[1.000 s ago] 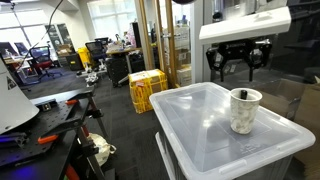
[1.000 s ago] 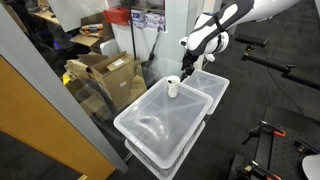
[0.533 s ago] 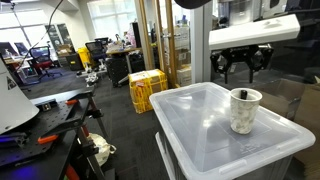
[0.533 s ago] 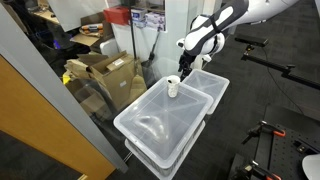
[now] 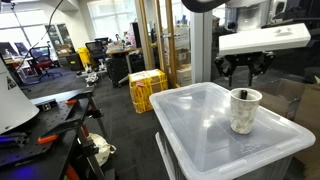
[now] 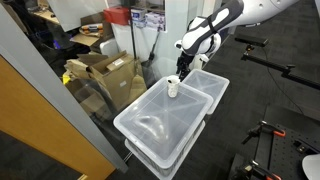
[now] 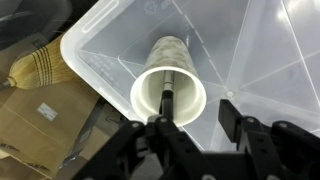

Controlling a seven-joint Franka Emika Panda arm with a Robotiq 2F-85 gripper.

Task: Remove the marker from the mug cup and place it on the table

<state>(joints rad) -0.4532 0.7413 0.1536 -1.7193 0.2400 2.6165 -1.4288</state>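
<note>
Nearest, in the wrist view: gripper (image 7: 193,122) at the bottom edge, its two dark fingers (image 7: 232,120) spread apart and pinching nothing, one tip overlapping the near rim of the mug cup (image 7: 172,52). Just beyond, looking straight down into that one cup: one black marker (image 7: 165,103) inside, lying against the pale inner wall. Under the cup, the translucent bench (image 7: 265,50). Farther off, in an exterior view: gripper (image 5: 244,75) hanging over the mug cup (image 5: 245,112), apart from it. Compared with a second ago, shifted toward the right edge of that picture and slightly lower. Cup unmoved on the bench (image 5: 190,125). Counted here: one cup, one gripper, one bench. Marker too small to tell in one exterior view, plain in the other and from the wrist. From higher up and farther back, in an exterior view: gripper (image 6: 185,72) above the mug cup (image 6: 173,88) near the far end of the bench (image 6: 150,125), almost as before. Beyond the bench there, cardboard boxes (image 6: 105,75). Farthest back, one yellow crate (image 5: 147,90), seen in the other exterior view.
</note>
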